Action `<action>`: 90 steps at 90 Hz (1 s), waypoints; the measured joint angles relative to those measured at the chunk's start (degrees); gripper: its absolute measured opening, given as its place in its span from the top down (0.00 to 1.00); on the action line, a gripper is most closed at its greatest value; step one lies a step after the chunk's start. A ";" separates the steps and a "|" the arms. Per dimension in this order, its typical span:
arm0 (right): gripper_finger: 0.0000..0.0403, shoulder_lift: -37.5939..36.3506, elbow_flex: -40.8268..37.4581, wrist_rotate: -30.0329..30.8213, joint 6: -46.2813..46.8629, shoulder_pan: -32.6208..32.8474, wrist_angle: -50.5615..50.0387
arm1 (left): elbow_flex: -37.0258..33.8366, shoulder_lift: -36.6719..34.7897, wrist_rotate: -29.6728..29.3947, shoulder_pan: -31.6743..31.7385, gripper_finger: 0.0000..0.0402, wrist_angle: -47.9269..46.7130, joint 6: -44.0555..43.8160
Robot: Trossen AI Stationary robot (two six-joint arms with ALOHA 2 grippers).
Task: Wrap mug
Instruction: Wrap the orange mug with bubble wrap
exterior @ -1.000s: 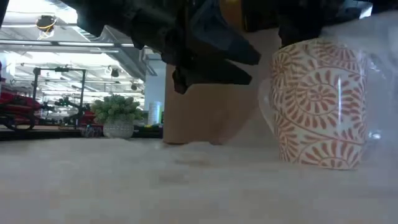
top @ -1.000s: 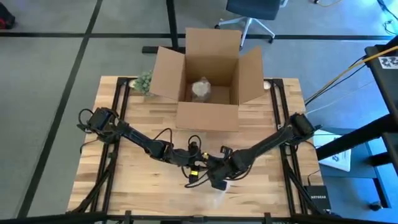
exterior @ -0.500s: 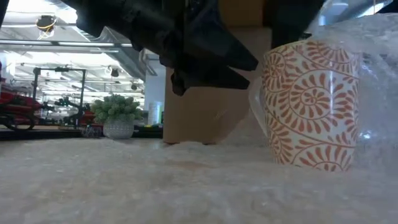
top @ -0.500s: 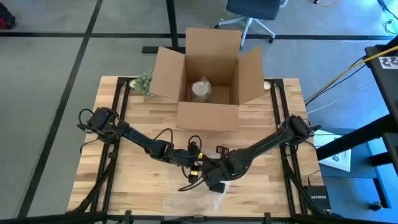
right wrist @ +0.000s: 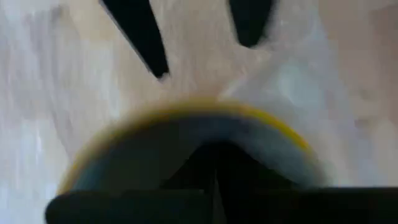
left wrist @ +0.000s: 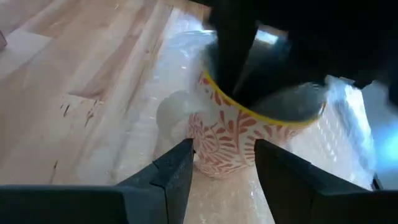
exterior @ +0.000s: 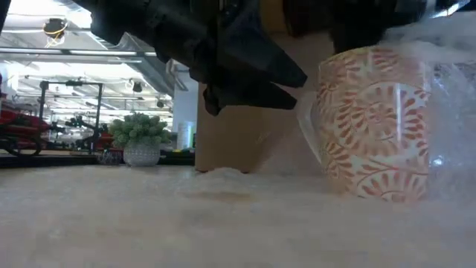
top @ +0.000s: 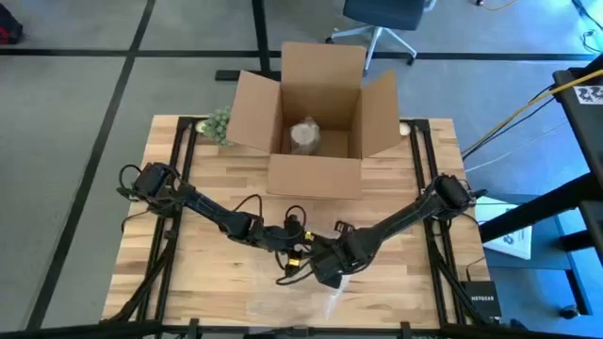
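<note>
Open cardboard box (top: pixel 316 122) at the table's 12 o'clock, holding one pale wrapped lump (top: pixel 304 135) on its floor. Small potted plant (top: pixel 218 123) just beside the box, at its 9 o'clock. Toward 6 o'clock on the wooden table (top: pixel 188 264), both grippers crowded over the mug (exterior: pixel 375 123): white with an orange leaf pattern, upright on clear bubble wrap (left wrist: pixel 339 134), wrap rising behind it. Right gripper (top: pixel 332 267) reaching inside the mug, both fingers together. Left gripper (left wrist: pixel 222 163) spread wide just beside the mug, not touching.
</note>
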 joint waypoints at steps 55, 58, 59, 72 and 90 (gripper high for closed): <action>1.00 0.15 21.59 1.40 0.36 1.75 -23.69 | -0.02 0.00 0.01 0.04 0.62 -0.15 0.73; 1.00 0.12 21.56 1.56 1.11 1.99 -25.41 | -0.02 0.00 -0.01 0.04 0.62 -0.14 0.70; 1.00 0.12 21.48 1.64 1.37 2.03 -25.79 | -0.02 0.00 -0.01 0.04 0.62 -0.15 0.70; 1.00 1.00 16.71 3.17 1.99 1.86 -22.64 | -0.02 0.00 -0.01 0.04 0.62 -0.13 0.68; 1.00 4.20 10.31 2.81 1.84 1.86 -12.79 | -0.02 0.00 -0.01 0.04 0.62 -0.11 0.66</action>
